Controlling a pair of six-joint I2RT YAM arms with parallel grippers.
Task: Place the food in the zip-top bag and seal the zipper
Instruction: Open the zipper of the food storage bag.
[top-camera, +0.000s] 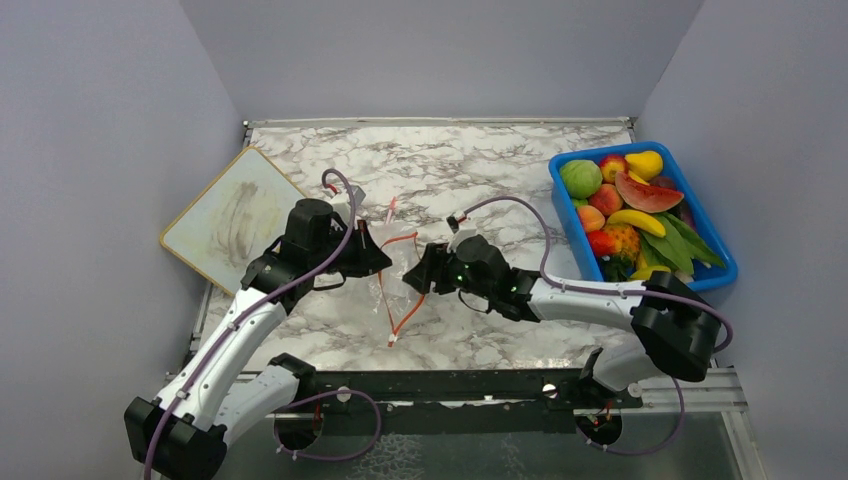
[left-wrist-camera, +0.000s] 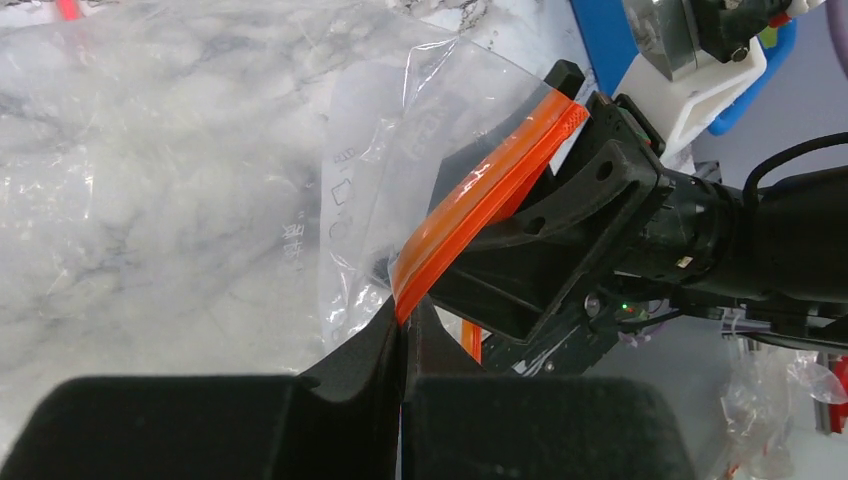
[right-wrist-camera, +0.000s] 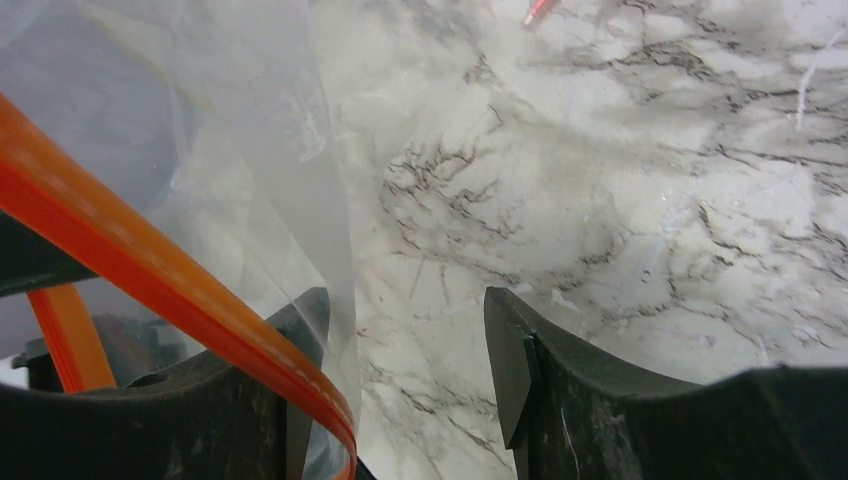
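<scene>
The left claw (left-wrist-camera: 402, 345) is clenched on the zipper (left-wrist-camera: 480, 200) of the zip-top bag (top-camera: 396, 290), located between both claws at mid-desk (top-camera: 480, 170); the right claw (right-wrist-camera: 410, 340) is released, jaws spread beside the strip; the food (top-camera: 625, 205) is contained in the blue bin (top-camera: 722, 272), well apart.

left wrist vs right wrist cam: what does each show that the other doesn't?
Left wrist only: the left gripper shut on the zipper, pinching the orange strip, plus a blue sliver of the bin at the top edge.
Right wrist only: the right gripper open, with bare marble between its fingers. The strip crosses one finger and does not run between the two.
Both: the clear zip-top bag, its orange zipper and the marble table.
</scene>
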